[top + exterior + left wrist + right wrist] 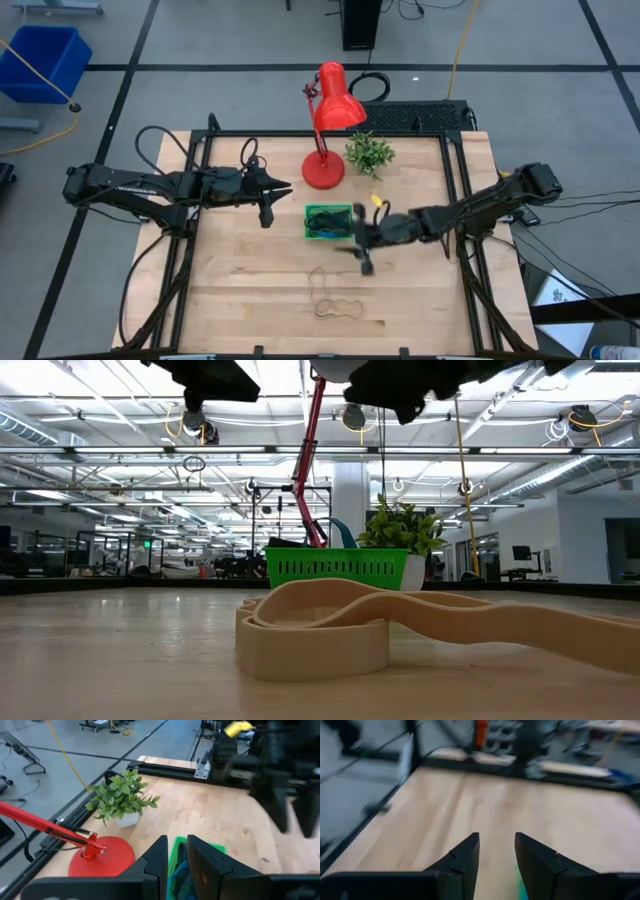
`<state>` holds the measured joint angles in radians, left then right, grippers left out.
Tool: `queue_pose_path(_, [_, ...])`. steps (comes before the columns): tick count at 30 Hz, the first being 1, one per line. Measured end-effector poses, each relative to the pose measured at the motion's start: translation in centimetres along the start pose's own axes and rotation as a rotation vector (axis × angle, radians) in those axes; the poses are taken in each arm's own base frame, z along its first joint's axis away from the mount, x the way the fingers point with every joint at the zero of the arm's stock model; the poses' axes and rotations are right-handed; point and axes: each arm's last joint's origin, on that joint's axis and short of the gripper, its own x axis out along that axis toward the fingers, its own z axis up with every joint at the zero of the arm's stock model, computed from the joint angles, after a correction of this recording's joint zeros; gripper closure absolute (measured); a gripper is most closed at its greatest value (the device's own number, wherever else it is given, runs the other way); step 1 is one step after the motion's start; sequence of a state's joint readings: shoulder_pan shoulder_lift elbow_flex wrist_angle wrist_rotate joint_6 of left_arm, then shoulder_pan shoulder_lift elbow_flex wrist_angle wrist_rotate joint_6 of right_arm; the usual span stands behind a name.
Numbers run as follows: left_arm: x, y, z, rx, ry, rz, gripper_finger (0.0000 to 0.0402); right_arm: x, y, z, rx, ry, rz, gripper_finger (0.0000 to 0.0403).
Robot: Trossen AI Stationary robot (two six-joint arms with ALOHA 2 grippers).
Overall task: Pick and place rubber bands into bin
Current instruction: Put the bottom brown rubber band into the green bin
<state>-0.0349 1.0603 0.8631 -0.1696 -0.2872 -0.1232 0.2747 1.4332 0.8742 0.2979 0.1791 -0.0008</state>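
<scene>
The green bin [328, 221] stands mid-table with blue and dark rubber bands in it. It also shows in the low view [335, 567] and the left wrist view [176, 851]. Tan rubber bands [338, 306] lie flat on the table near the front edge, one close up in the low view [330, 628]. A thin band [320, 278] lies just beyond them. My left gripper [280, 195] hovers left of the bin, its fingers [162, 862] a narrow gap apart and empty. My right gripper [362, 252] is in the air at the bin's near right corner, open and empty [496, 845].
A red desk lamp [325, 165] stands just behind the bin, and a small potted plant [370, 153] stands to the lamp's right. Black frame rails run along the table's left, right and far sides. A blue crate [45, 60] sits on the floor at far left.
</scene>
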Motion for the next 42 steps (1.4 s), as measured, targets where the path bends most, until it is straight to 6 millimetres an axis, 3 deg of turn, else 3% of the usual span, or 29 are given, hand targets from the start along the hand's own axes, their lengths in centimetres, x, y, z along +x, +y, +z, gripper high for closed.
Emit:
queue_pose_path(6, [0.0, 0.0, 0.0, 0.053, 0.003, 0.001, 0.0325, 0.6, 3.9, -2.1, -0.083, 0.098, 0.029, 0.0284])
queue_pose_path(12, [0.0, 0.1, -0.2, 0.084, 0.024, 0.003, 0.0325, 1.6, 5.7, -4.1, -0.071, 0.193, 0.019, 0.0286])
queue_pose_path(20, [0.0, 0.1, -0.7, 0.096, 0.072, 0.007, 0.0325, 5.3, 9.0, -4.2, -0.146, 0.374, 0.076, 0.0286])
queue_pose_path(28, [-0.1, 0.2, -1.5, 0.106, 0.151, 0.014, 0.0325, 7.5, 10.8, -6.0, -0.092, 0.454, 0.225, 0.0287])
queue_pose_path(34, [-0.1, 0.3, -1.7, 0.099, 0.173, 0.016, 0.0325, 8.1, 11.5, -7.8, -0.099, 0.511, 0.229, 0.0287])
queue_pose_path(42, [-0.1, 0.3, -1.7, 0.090, 0.171, 0.017, 0.0325, 8.0, 11.3, -8.4, -0.069, 0.565, 0.206, 0.0287])
